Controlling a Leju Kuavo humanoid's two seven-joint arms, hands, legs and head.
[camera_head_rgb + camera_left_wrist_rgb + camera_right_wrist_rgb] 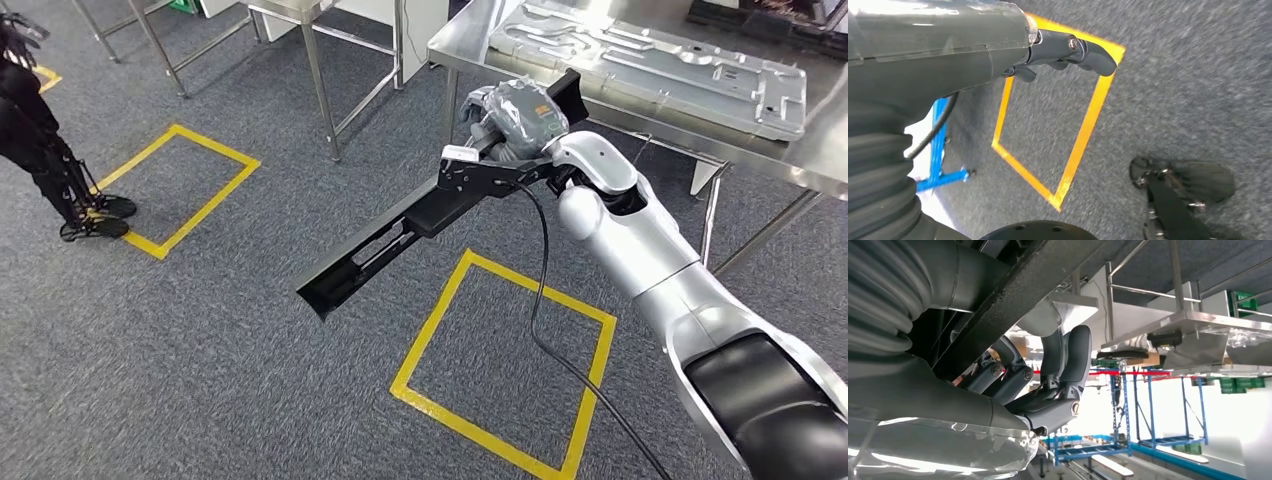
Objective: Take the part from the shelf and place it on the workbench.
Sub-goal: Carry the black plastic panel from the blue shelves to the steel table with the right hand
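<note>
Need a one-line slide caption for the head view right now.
Right hand carries a long black part over grey carpet, beside the steel workbench holding a metal panel.

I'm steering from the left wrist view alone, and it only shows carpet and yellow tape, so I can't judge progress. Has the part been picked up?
Observer: Yes. The right robot hand grips a long black part at one end.
Operator: Is the workbench anywhere near?
Observer: A steel workbench stands just beyond that hand, with a grey metal panel lying on it.
Operator: Is the part over the bench yet?
Observer: No. It hangs over the carpet, its free end pointing away from the bench.
</note>
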